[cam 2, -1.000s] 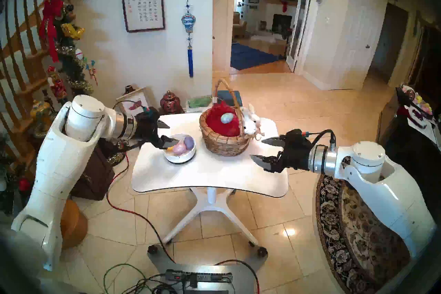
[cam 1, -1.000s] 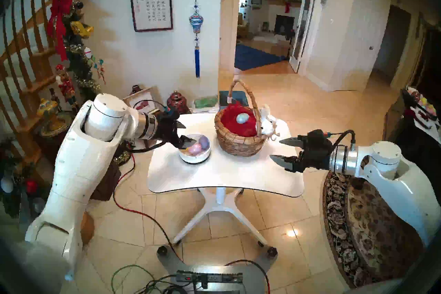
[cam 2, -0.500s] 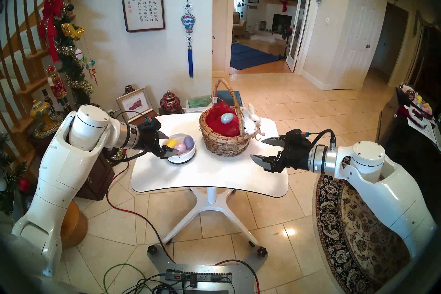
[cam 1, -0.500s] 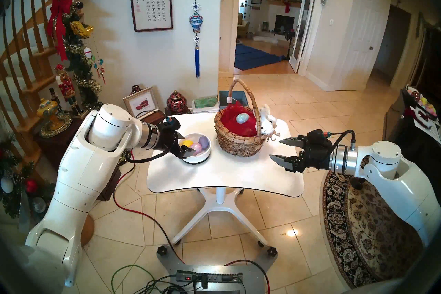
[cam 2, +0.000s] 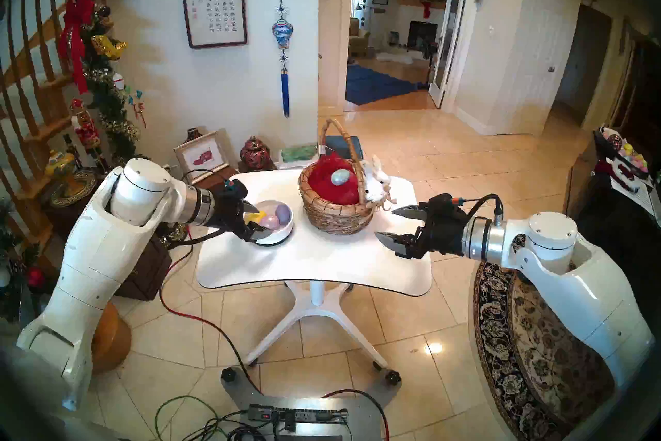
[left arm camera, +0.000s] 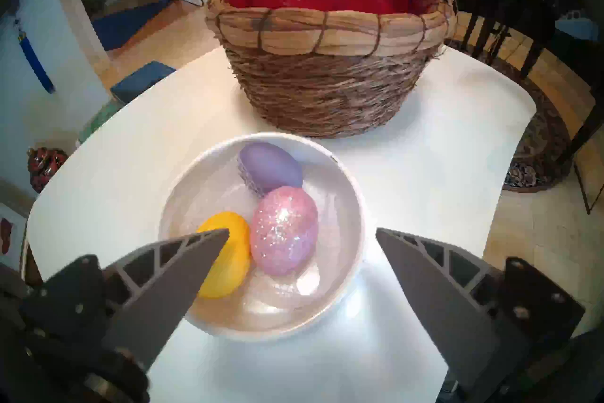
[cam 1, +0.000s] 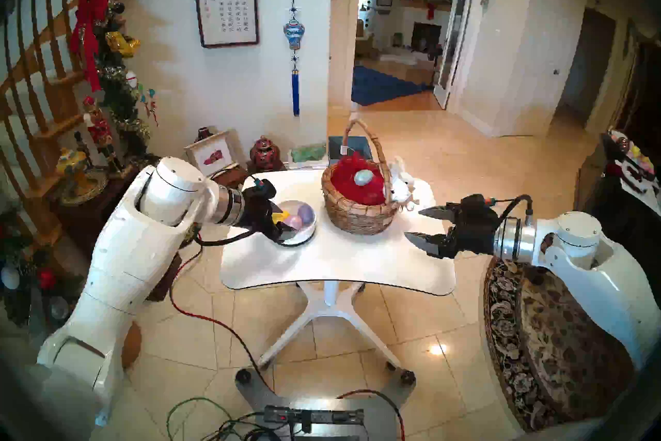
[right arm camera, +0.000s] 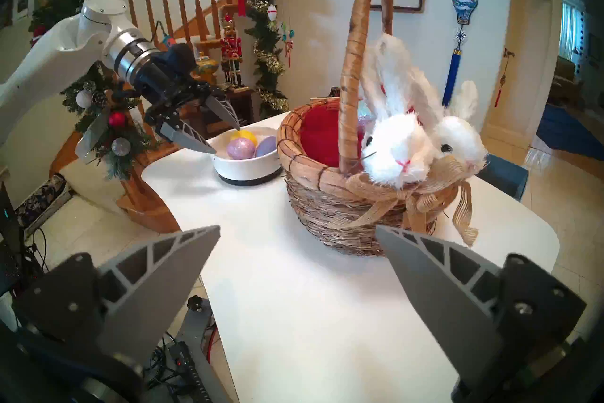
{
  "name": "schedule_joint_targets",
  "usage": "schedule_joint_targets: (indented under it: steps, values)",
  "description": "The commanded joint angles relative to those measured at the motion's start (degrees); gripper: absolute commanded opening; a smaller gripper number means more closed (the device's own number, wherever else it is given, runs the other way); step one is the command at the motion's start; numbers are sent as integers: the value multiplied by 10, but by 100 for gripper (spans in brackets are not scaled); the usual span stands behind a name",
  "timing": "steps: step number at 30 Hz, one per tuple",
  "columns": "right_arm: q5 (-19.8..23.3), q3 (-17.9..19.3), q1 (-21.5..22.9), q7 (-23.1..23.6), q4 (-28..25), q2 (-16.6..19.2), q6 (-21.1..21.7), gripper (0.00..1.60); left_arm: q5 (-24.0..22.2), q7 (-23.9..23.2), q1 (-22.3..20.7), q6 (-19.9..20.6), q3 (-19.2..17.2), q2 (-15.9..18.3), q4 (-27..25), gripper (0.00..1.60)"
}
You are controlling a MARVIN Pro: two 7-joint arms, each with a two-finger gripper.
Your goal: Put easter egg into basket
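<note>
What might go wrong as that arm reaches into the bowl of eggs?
Three eggs lie packed together in the white bowl. The open left end effector could close on the yellow egg and the pink glitter egg at once, or nudge one out. The rounded eggs may slip from the fingers. Carrying one over, it might bump the basket or its tall handle.

Tiled floor (cam 1: 440,179), cream wall (cam 1: 229,89), wooden staircase (cam 1: 43,78), patterned rug (cam 1: 529,340), open doorway (cam 1: 404,28)
</note>
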Motion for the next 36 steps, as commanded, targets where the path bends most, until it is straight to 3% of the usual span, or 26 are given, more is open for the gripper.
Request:
schedule_joint_targets:
  steps: [1,16,18,36]
  values:
    - [1,5,1,-1,-1,1,-1,160,0,-6,-22,-3,4,0,1,160]
    - [1,5,1,-1,-1,1,-1,160,5,2,-57,-7,25,-14,39,158]
    - [1,5,1,-1,-1,1,-1,160,4,2,-58,-8,26,-16,41,139]
    - [1,5,1,-1,-1,1,-1,160,2,3,-58,-14,28,-20,49,141]
